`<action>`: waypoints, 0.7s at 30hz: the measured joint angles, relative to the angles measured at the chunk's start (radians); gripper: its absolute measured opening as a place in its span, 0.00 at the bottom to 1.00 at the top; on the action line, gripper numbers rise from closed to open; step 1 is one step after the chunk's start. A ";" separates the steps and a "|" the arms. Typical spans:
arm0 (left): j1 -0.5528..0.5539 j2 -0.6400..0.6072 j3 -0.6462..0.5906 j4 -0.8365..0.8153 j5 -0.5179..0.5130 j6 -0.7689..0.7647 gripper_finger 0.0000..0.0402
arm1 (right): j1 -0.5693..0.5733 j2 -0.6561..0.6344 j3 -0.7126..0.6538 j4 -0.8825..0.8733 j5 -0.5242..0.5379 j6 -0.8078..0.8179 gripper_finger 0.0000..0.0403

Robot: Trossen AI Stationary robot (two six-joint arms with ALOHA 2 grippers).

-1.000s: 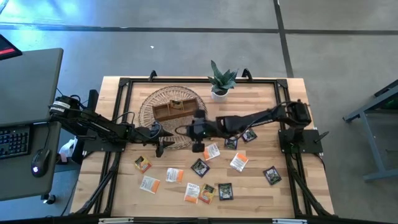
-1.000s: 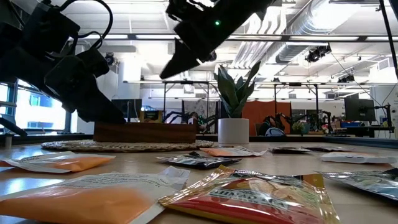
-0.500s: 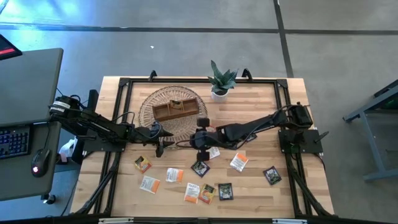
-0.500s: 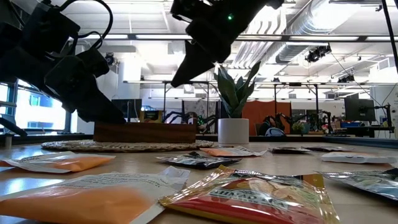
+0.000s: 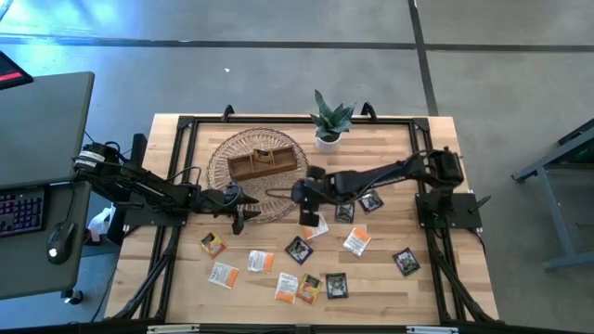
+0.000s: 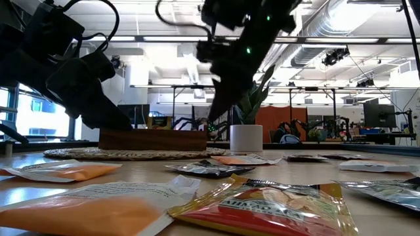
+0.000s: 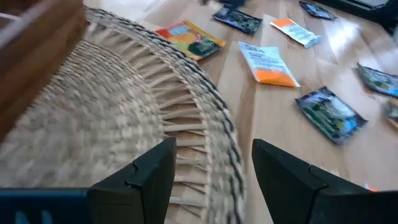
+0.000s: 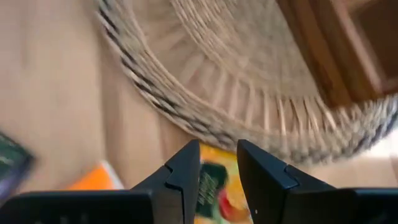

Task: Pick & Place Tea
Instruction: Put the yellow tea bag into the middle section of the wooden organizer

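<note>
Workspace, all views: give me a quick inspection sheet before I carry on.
Surface: wooden table, dry, no spills seen.
Job's things: tea sachets scattered flat over the front half; wooden tray on the woven mat.
Clutter: potted plant at the far edge.
Grippers: left gripper open, low over the mat's front edge; right gripper pointing down just at the right edge of the mat, a yellow sachet below it, grip unclear.
Cables: bundle at the left arm's base, off the table.
Surroundings: desk with keyboard beside the left arm; people, nothing seen.
</note>
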 joint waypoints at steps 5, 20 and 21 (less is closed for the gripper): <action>0.000 0.000 0.000 0.018 0.135 -0.119 0.52 | -0.099 0.000 -0.060 0.007 -0.034 0.024 0.26; 0.000 0.000 0.000 0.008 -0.107 -0.110 0.52 | -0.138 -0.006 -0.117 0.017 -0.097 0.063 0.26; 0.000 0.000 0.000 0.007 -0.127 -0.110 0.52 | -0.141 -0.003 -0.117 0.009 -0.102 0.068 0.26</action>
